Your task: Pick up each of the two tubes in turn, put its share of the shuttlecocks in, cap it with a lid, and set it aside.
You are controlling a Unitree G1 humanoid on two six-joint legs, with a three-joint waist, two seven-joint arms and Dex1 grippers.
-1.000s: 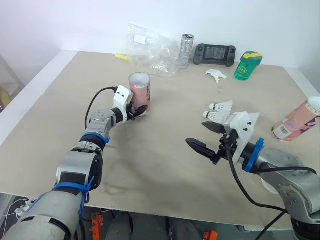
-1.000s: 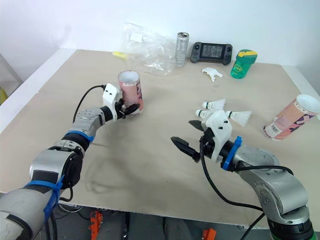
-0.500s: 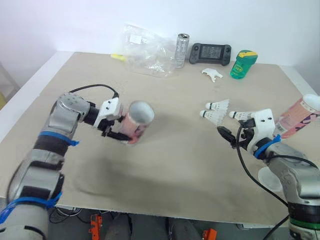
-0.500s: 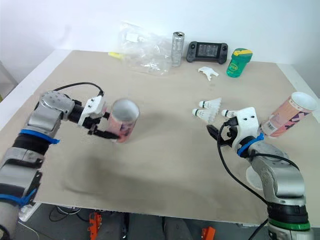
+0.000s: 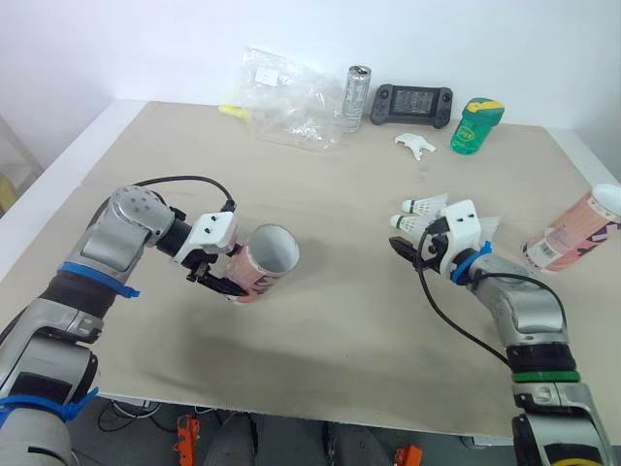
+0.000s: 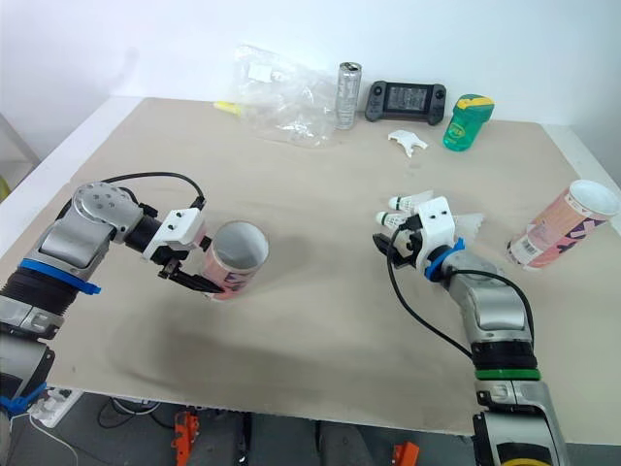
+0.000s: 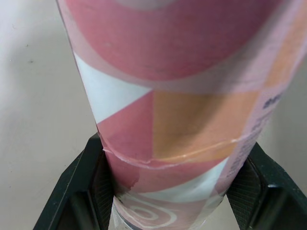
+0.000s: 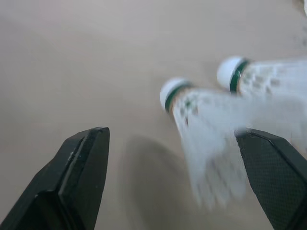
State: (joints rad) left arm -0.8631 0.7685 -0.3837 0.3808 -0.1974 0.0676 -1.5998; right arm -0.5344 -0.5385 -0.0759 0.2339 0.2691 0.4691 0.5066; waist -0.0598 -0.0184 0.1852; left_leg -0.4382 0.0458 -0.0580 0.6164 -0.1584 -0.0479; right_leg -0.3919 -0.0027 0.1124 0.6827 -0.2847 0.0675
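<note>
A pink patterned tube (image 5: 264,264) is tipped over above the table, its open mouth facing the right arm, with my left gripper (image 5: 215,277) shut on its lower end. The left wrist view has both fingers (image 7: 81,191) pressed against the tube (image 7: 182,96). My right gripper (image 5: 412,245) is open, right beside the white shuttlecocks (image 5: 427,206) at mid-right. In the right wrist view one shuttlecock (image 8: 201,124) lies between the spread fingers (image 8: 81,177), another (image 8: 259,76) just past it. A second pink tube (image 5: 572,233) stands upright at the table's right edge.
Along the back edge sit a crumpled clear plastic bag (image 5: 291,92), a silver can (image 5: 361,97), a black game controller (image 5: 415,104) and a green bottle (image 5: 469,126). A small white piece (image 5: 417,146) lies in front of the controller.
My left gripper brought the tube nearer and tipped it over. My right gripper swung from the table's front up to the shuttlecocks, staying open.
</note>
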